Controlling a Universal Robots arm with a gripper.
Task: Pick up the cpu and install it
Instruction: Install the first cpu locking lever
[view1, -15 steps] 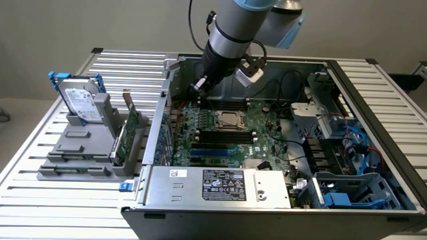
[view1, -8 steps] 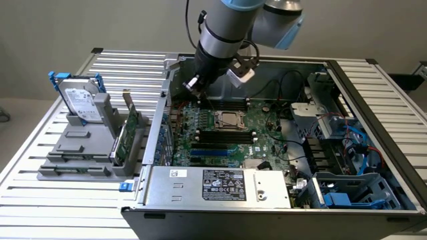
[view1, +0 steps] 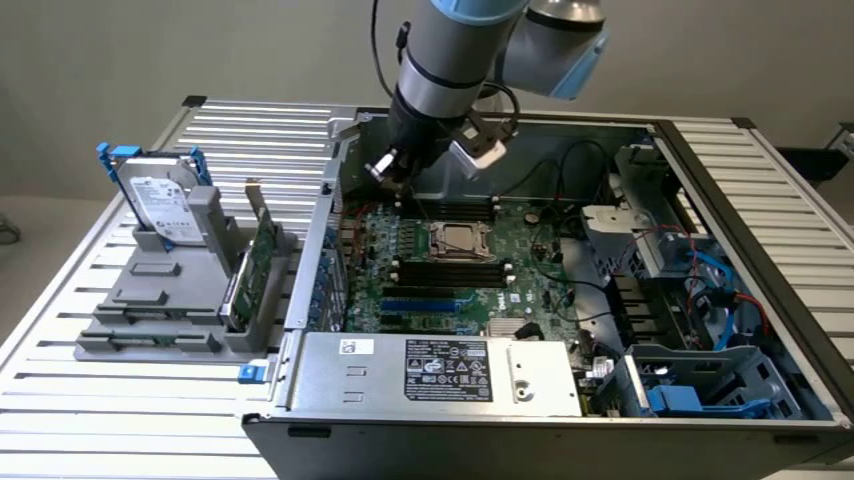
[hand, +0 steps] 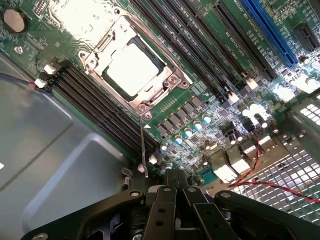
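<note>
The cpu (hand: 132, 70) lies seated in the motherboard socket (hand: 172, 80), so placement appears done. The gripper (hand: 175, 176), closed on nothing, hangs just beside that socket.

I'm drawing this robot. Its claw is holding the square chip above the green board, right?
No. The claw is above the green board but holds nothing; the wrist view shows the square chip lying in its metal frame on the board.

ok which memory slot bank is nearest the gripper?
The bank on the gripper's side of the CPU socket; the other bank lies beyond the socket.
</note>
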